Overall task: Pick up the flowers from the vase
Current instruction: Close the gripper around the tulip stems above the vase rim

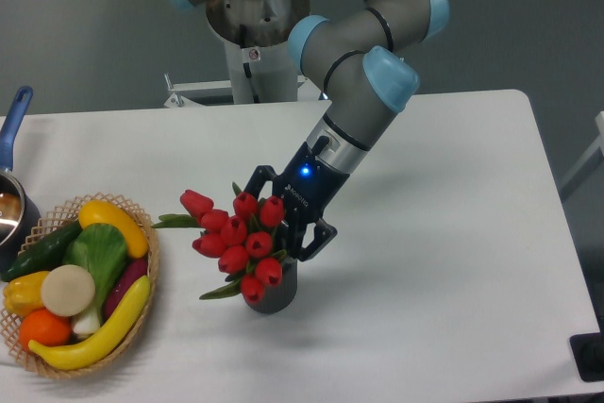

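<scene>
The flowers (236,241) sit in the vase (273,293) near the middle of the table (453,261), leaning out to the left; buds cover most of the vase, only its lower dark body shows. The gripper (280,226) reaches in from the upper right, right behind the bunch. Its right finger shows beside the red buds, and the gripper is partly open. Bits of green stem and leaf are visible among the buds. At the left sits a woven basket (146,261) of fruit and vegetables. A pot (11,203) with a blue handle is cut off by the left edge.
</scene>
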### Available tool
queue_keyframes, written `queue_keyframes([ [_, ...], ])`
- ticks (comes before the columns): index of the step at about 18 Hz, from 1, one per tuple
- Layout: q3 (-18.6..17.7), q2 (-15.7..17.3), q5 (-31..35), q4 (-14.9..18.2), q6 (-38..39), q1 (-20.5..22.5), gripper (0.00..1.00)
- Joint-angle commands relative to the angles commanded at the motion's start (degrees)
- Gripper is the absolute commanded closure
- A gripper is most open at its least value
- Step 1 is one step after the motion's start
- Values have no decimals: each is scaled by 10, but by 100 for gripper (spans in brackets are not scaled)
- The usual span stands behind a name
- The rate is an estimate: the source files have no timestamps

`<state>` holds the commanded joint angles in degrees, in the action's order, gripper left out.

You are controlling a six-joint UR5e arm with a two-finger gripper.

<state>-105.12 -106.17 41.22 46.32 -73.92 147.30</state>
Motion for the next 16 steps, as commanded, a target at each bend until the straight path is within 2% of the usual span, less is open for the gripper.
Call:
queue_keyframes([
  [3, -1, 1, -2, 0, 0, 2, 52],
  [16, 1, 5, -38, 0, 3, 10, 59],
])
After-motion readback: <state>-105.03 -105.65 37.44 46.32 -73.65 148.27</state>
